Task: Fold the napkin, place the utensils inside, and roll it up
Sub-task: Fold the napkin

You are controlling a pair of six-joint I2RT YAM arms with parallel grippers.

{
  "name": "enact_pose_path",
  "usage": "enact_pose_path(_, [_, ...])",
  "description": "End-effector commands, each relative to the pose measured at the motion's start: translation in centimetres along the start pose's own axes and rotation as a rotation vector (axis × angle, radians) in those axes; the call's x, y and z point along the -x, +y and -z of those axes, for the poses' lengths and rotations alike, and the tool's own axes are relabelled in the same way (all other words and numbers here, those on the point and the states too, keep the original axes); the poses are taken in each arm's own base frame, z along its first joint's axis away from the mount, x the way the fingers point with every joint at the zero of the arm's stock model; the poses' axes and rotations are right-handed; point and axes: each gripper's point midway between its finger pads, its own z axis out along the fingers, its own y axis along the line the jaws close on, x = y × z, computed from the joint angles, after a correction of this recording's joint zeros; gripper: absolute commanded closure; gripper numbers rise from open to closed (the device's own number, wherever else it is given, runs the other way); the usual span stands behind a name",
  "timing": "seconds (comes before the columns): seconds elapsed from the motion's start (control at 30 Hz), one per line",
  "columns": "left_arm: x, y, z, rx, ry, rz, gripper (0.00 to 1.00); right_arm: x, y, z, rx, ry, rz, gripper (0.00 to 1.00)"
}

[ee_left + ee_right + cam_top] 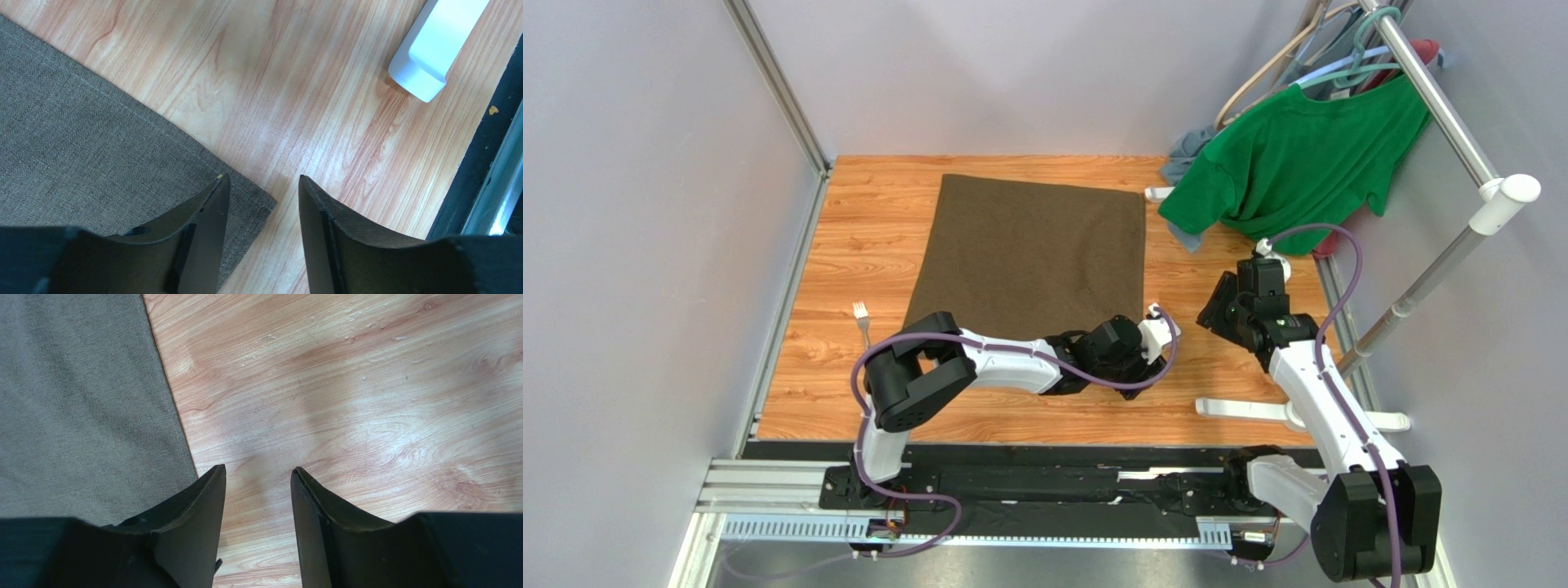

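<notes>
The dark olive-brown napkin (1032,251) lies flat on the wooden table. My left gripper (1136,337) is down at its near right corner. In the left wrist view the left gripper (263,179) is open; one finger is over the napkin (92,135), the other over bare wood, with the corner tip between them. My right gripper (1212,312) hangs just right of the napkin. In its own view the right gripper (258,470) is open over wood, beside the napkin's (80,404) right edge. One small silvery utensil (863,321) lies left of the napkin.
A bright green T-shirt (1296,159) and a grey-blue garment (1185,153) hang from a white rack (1443,104) at the back right. The rack's white foot (1259,414) (436,43) lies on the table near my right arm. Grey walls close both sides.
</notes>
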Motion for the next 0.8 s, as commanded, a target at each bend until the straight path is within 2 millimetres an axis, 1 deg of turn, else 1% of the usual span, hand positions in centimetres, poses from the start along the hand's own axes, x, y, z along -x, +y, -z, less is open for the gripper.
enact_pose_path(0.0, [0.0,0.1,0.0,0.023,0.011,0.034,0.47,0.6,0.1,0.3,0.023,-0.023,0.013,0.53])
enact_pose_path(0.03, [0.0,0.6,0.1,0.054,0.004,0.04,0.47,0.6,0.2,0.3,0.024,-0.022,0.01,0.52])
enact_pose_path(0.13, [-0.3,0.7,0.7,0.057,-0.012,0.04,0.47,0.6,0.1,0.3,0.023,-0.021,0.01,0.52])
enact_pose_path(0.27, [-1.3,0.6,0.4,0.047,0.016,0.049,0.47,0.5,0.1,0.1,0.023,-0.012,0.008,0.52])
enact_pose_path(0.37, [-1.6,0.5,0.1,0.041,0.021,0.052,0.47,0.5,0.2,0.2,0.025,-0.015,0.011,0.52])
enact_pose_path(0.43, [-1.7,0.4,0.1,0.041,0.024,0.05,0.47,0.6,0.1,0.2,0.023,-0.016,0.011,0.52])
enact_pose_path(0.5, [-1.4,0.5,0.3,0.041,0.015,0.049,0.47,0.6,0.1,0.1,0.021,-0.015,0.013,0.52])
enact_pose_path(0.57, [-1.7,0.3,0.3,0.036,0.022,0.048,0.47,0.5,0.1,0.1,0.021,-0.012,0.013,0.52])
enact_pose_path(0.63, [-1.9,0.4,0.3,0.041,0.035,0.059,0.48,0.5,0.1,0.1,0.02,-0.01,0.01,0.52])
enact_pose_path(0.7, [-2.6,0.5,0.3,0.054,0.061,0.07,0.49,0.6,0.1,0.1,0.02,-0.014,0.01,0.52])
enact_pose_path(0.77, [-3.1,0.7,0.5,0.071,0.085,0.093,0.54,0.8,0.1,0.2,0.021,-0.02,0.008,0.52])
